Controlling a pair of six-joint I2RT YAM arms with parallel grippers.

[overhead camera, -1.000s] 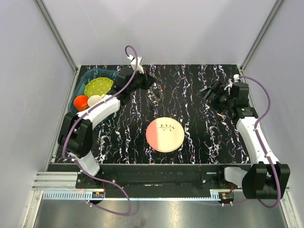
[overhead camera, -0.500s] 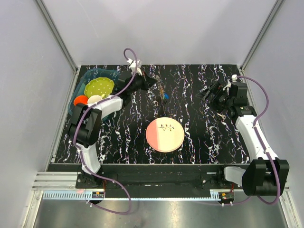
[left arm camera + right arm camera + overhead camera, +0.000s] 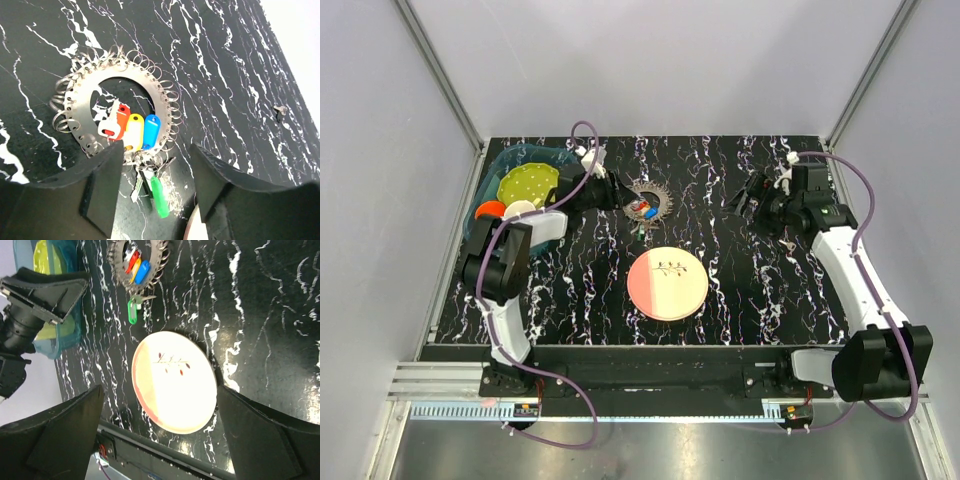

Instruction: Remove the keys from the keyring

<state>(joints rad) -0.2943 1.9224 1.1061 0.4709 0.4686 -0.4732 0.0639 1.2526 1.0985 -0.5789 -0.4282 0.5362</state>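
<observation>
Flat on the counter [image 3: 570, 290] toward its far edge, left of centre: keyring [image 3: 80, 100] with keys [image 3: 135, 131] tagged red, yellow and blue inside its opening and green just outside, on the side of the pink plate [image 3: 667, 283]. Left hand [image 3: 155, 155] above it, fingers apart, gripping nothing. Right hand [image 3: 757, 195] toward the far right corner, spread wide, empty.

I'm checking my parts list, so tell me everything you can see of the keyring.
The keyring is a flat, silvery metal ring with many small wire loops around its rim. It lies flat on the black marbled table, just beyond the pink plate and apart from it. Keys with red, yellow and blue heads rest across its opening; a green-headed key trails off its edge. Nothing grips it.
</observation>
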